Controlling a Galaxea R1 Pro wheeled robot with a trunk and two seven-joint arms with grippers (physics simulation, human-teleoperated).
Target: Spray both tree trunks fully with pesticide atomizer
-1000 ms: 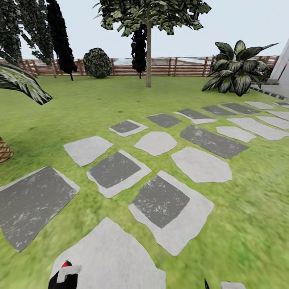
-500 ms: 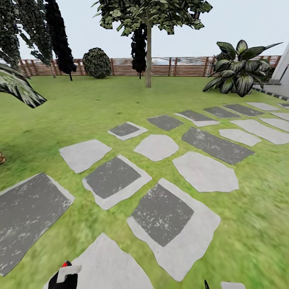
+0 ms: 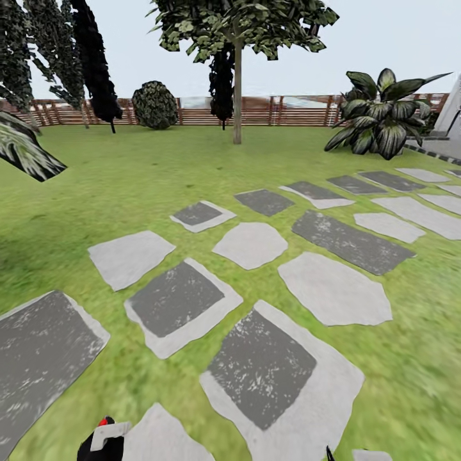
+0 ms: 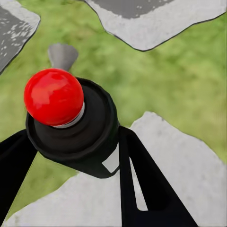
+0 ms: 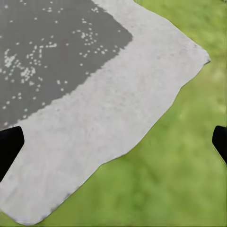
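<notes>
Though likely light and rigid, pesticide atomizer (image 4: pixel 71 125), slick-looking, sits clamped at its body in left gripper (image 4: pixel 71 156) jaws; right gripper (image 5: pixel 113 142) jaws apart.

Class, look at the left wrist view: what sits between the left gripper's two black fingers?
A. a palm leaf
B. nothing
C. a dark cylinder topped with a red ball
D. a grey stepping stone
C: the left gripper has its black fingers either side of the dark cylindrical pesticide atomizer, whose top carries a red ball.
</notes>
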